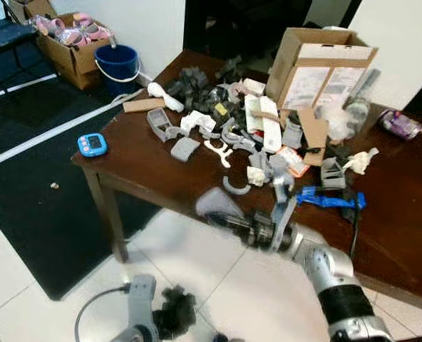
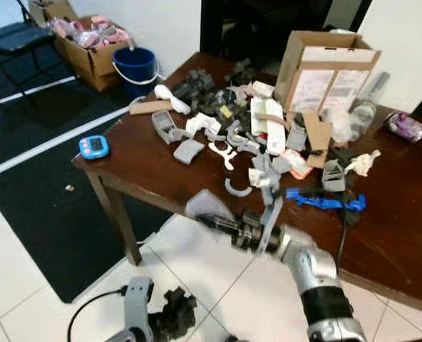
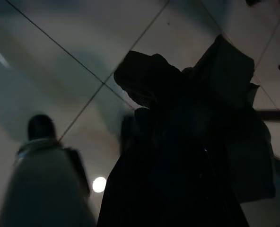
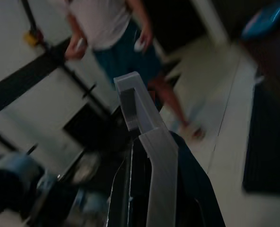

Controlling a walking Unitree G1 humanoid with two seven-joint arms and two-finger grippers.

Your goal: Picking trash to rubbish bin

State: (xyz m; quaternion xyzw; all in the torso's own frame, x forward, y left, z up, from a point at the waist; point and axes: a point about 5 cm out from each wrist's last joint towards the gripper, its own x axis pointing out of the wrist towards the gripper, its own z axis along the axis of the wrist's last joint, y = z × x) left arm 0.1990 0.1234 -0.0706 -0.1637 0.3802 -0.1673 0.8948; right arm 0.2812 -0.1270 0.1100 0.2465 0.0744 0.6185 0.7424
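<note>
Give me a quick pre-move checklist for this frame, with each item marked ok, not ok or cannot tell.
1. Right gripper holds a grey plastic piece: ok.
2. Left gripper holds dark crumpled trash: ok.
3. Rubbish bin located: cannot tell; a blue bucket stands beyond the table.
4. Path free: not ok, a person stands nearby.
5. Table finished: not ok, much trash remains.
</note>
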